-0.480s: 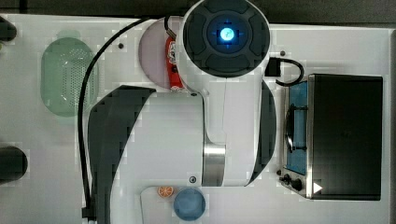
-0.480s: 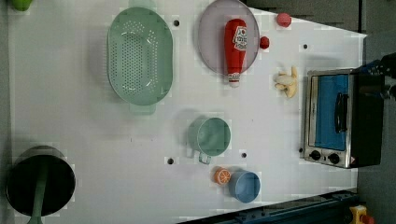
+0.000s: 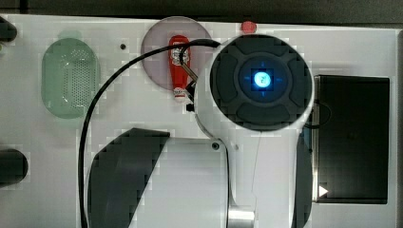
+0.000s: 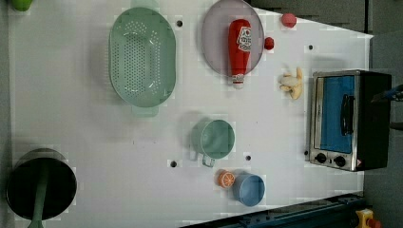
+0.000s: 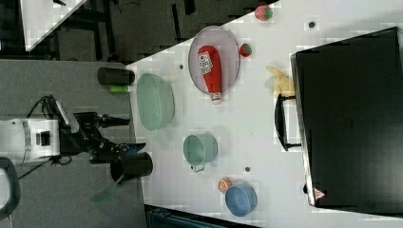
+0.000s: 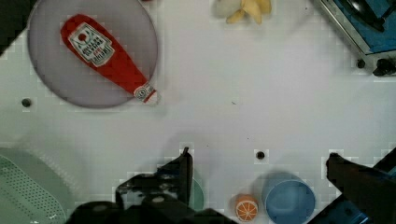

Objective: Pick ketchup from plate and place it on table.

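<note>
Left view: green perforated basket (image 4: 142, 59) at 10 o'clock; teal cup (image 4: 214, 139) centre; blue bowl (image 4: 249, 189) with orange slice (image 4: 226, 179) at 5 o'clock; toaster oven (image 4: 349, 121) at 3 o'clock.

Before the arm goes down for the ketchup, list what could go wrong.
1. The ketchup lies flat with its cap end past the plate rim, so a pinch near the cap may tip it or drag the plate.
2. A small red round item sits right at the plate's edge in the left view and could be knocked.
3. The gripper is open and well off the bottle, so the approach needs realigning with its narrow width.
</note>
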Tool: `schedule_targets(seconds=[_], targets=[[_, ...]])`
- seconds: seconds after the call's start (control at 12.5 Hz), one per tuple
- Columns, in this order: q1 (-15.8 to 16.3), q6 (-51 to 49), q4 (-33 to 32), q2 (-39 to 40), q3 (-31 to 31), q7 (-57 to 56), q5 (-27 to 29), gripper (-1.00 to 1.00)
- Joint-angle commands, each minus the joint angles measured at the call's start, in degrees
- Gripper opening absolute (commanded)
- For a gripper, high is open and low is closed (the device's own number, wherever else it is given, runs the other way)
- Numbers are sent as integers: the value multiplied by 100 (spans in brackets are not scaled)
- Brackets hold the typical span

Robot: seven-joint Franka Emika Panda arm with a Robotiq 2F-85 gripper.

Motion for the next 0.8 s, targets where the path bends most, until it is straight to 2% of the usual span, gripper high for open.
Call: schedule_targets(seconds=[0.08,0.48,0.8], targets=[[-31,-87,33,410,166,-161,-22,100],[25,338,45,1257,450,-269,-22,100],[77,1140,48,1984,614,-1431,-23,100]])
